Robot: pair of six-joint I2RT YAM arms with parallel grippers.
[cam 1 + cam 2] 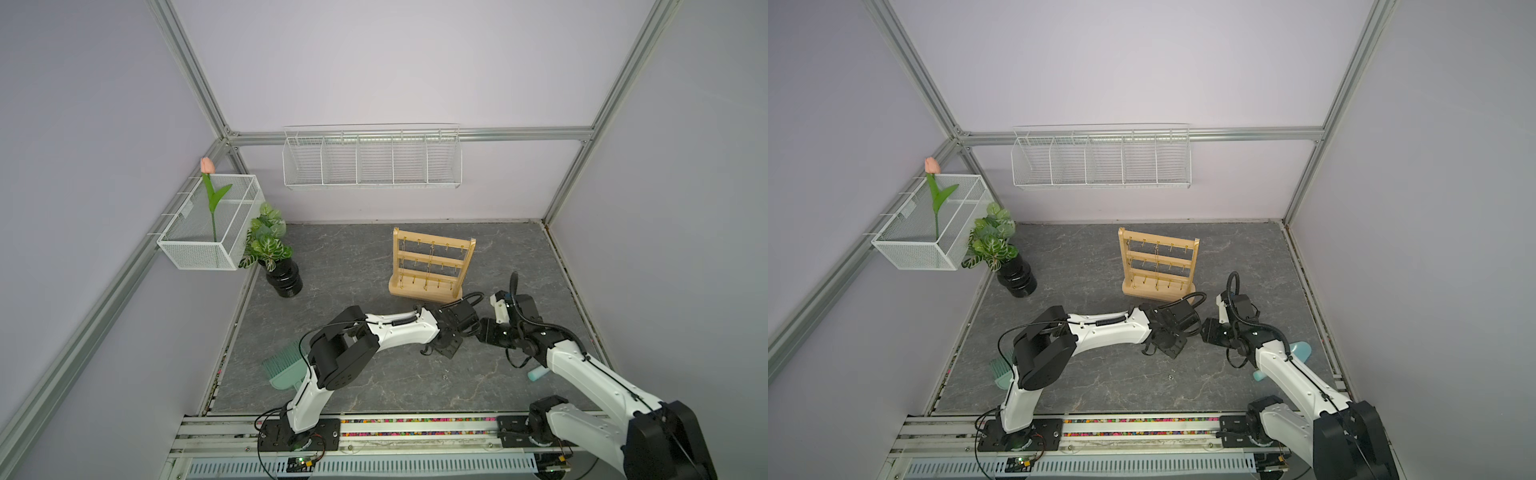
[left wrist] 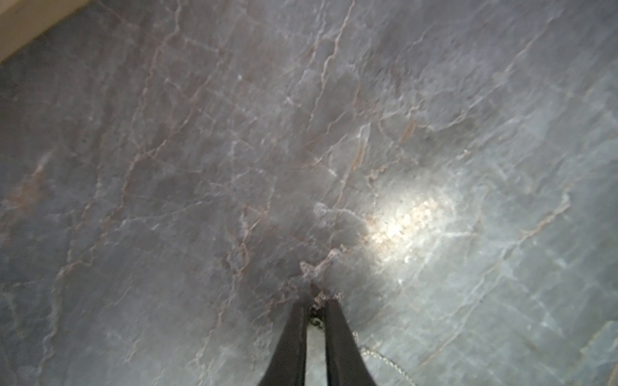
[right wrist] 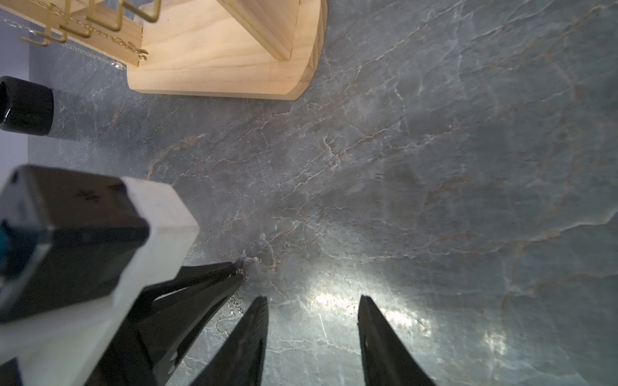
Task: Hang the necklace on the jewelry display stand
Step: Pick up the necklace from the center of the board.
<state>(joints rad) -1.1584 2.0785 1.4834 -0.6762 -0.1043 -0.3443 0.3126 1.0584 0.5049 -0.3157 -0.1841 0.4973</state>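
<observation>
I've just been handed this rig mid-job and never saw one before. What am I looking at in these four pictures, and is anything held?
Two white robot arms stand on a rail at the near edge of the table, each ending in two black fingers. Both top views look down on the whole table; each wrist view looks along one arm's fingers. On the grey table stand the jewelry display stand, wooden with gold hooks, and a potted plant. The left gripper is still closing its fingers around the necklace, a thin silver chain trailing onto the table. The right gripper is open beside it, holding nothing.
</observation>
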